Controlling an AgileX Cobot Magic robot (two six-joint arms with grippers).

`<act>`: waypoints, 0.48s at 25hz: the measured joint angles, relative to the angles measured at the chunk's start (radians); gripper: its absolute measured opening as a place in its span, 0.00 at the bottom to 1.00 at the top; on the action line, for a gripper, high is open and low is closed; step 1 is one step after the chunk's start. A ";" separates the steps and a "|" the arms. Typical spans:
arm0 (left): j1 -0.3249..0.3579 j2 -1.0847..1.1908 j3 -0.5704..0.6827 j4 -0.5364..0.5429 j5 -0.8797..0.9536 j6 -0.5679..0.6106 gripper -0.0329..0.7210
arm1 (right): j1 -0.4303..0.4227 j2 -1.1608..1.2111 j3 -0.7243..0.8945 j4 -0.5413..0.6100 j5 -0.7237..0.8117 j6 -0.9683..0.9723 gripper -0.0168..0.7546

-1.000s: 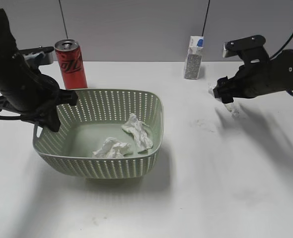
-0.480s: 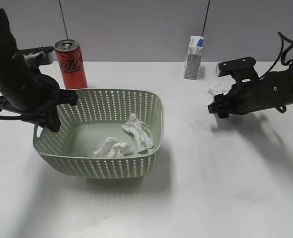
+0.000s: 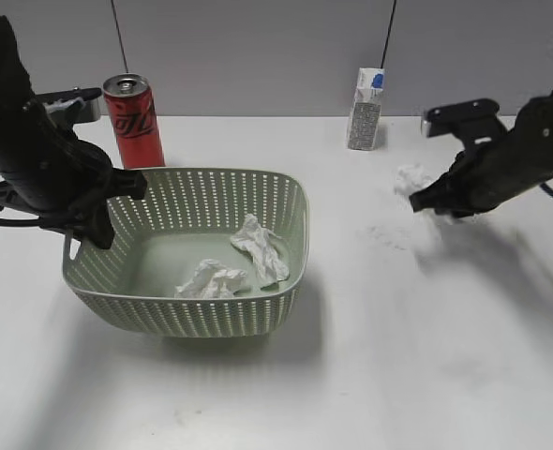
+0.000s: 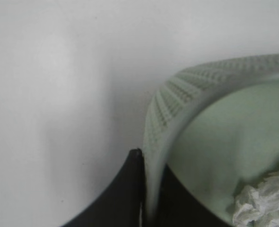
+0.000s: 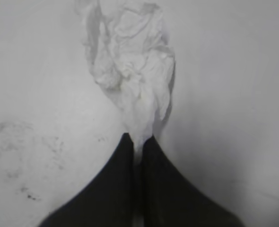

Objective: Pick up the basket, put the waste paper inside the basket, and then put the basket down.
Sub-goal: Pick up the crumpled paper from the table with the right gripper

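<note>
1. Basket (image 3: 187, 253), pale sage-green and slotted, sits left of centre over the white worktop (image 3: 370, 356). It looks tilted, its left end raised, exactly as it was a second ago. Two crumpled pieces of waste paper (image 3: 261, 248) lie inside it.
2. Left gripper (image 4: 146, 189) has not shifted: its black fingers (image 4: 130, 189) are pinched onto the basket's left rim, one on each side of the wall, as the left wrist view shows.
3. Behind the basket stands a red drinks can (image 3: 133, 120) with black script on it, too small to read for certain.
4. Further right, at the back edge, is a small white-and-grey carton (image 3: 365, 109) with a blue top; its print is illegible.
5. Right gripper (image 5: 138, 146) is what has changed. A second ago it hung higher with something pale at its tip; now it has dropped to the worktop, and its fingers (image 5: 120, 161) are nearly closed on the tail of a crumpled white tissue wad (image 5: 130, 61).
6. My reading: this third piece is freshly caught and must next be carried left over the basket.
</note>
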 joint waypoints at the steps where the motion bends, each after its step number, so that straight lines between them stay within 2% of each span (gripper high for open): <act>1: 0.000 0.000 0.000 0.000 0.000 0.000 0.04 | 0.005 -0.032 0.002 0.005 0.013 0.000 0.02; 6: 0.000 0.000 0.000 0.000 -0.001 0.000 0.04 | 0.102 -0.269 0.002 0.033 0.040 0.000 0.02; 12: 0.000 0.000 0.000 0.000 -0.005 0.000 0.04 | 0.363 -0.430 0.002 0.041 0.042 0.000 0.02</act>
